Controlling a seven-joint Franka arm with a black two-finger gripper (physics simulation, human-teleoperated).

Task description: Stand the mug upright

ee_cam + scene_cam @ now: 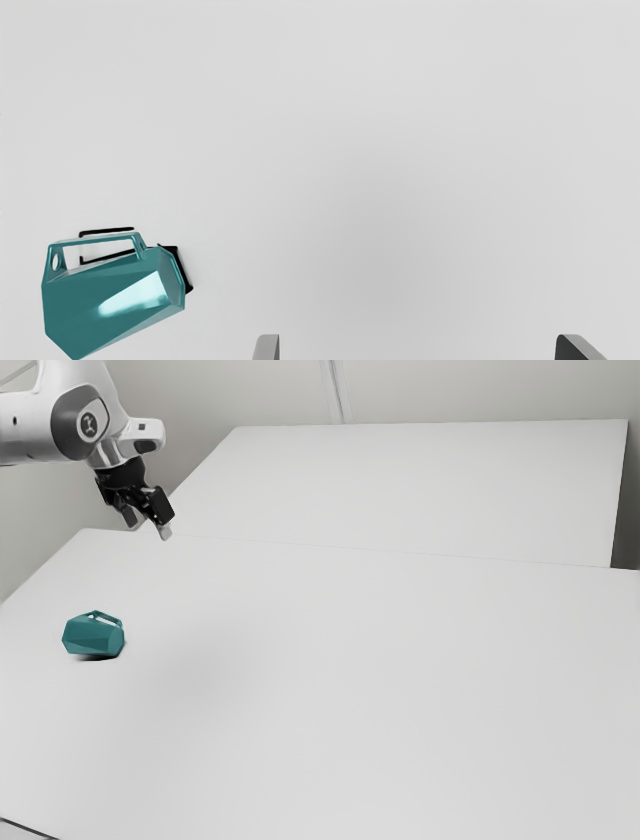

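High above the table's far left part, the black gripper [149, 528] hangs open with nothing between its fingers in the exterior view. The teal faceted mug [94, 635] lies on its side on the white table [350, 690], nearer the exterior view's camera than the hand, its handle turned upward. In the wrist view the mug [110, 297] is outside the span of the gripper [417, 347], off beside one finger and apart from it. The two fingertips stand wide apart over bare table.
A second white surface [420, 490] stands behind the table, with pale walls beyond it. A dark line crosses the exterior view's lower left corner. A dark shadow lies beside the mug.
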